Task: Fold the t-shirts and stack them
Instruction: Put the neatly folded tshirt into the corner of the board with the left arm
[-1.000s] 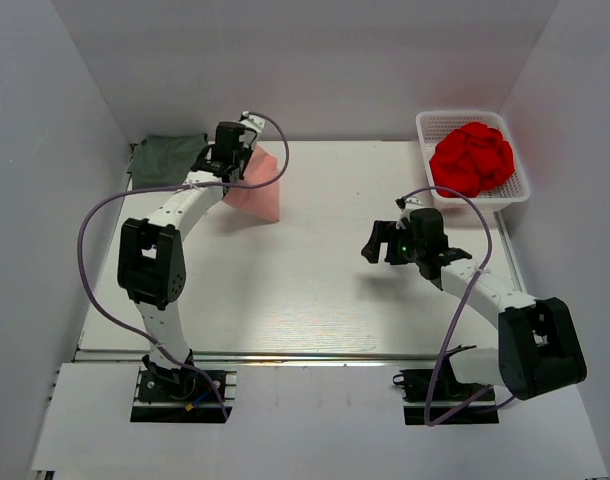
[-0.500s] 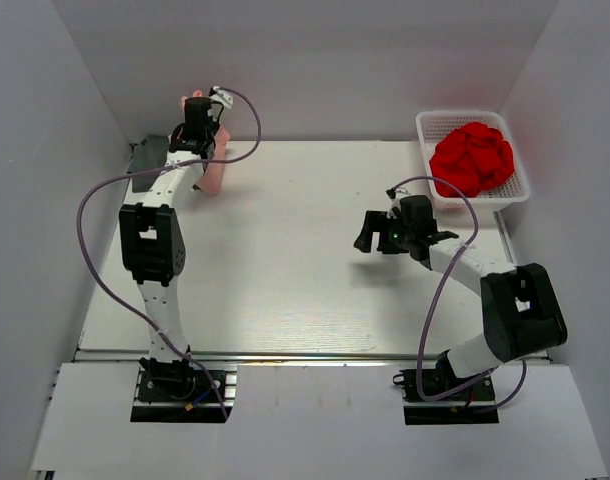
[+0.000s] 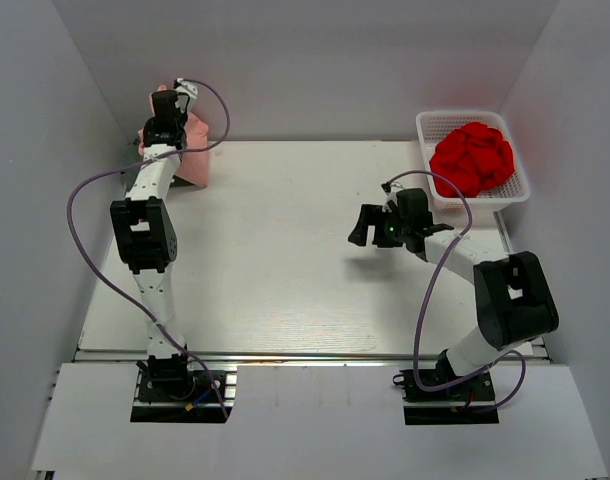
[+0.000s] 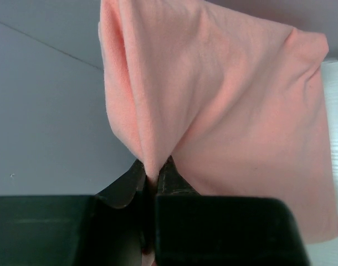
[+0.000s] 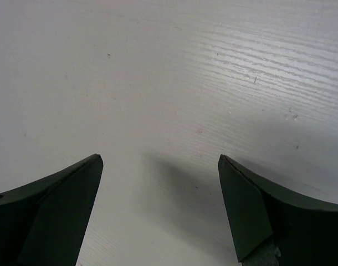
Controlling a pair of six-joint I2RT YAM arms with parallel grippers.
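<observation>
In the far left corner, my left gripper (image 3: 166,112) is shut on a pinched fold of the salmon-pink t-shirt (image 3: 192,162). The shirt hangs bunched below and to the right of the gripper. In the left wrist view the left gripper (image 4: 154,169) has its jaws closed tight on a ridge of that salmon-pink t-shirt (image 4: 235,111), which fills the view against the grey wall. My right gripper (image 3: 370,228) hovers right of the table's middle. In the right wrist view the right gripper (image 5: 160,160) is wide open over bare white table, with nothing between its fingers.
A white basket (image 3: 425,125) stands at the far right and holds a bunched red cloth (image 3: 472,158). Grey walls close in the table on the left, back and right. Purple cables loop from both arms.
My left arm has swung left and back, carrying the salmon-pink t-shirt to the far left corner, over the spot where a dark shirt lay. The right gripper has shifted slightly left and is still open.
</observation>
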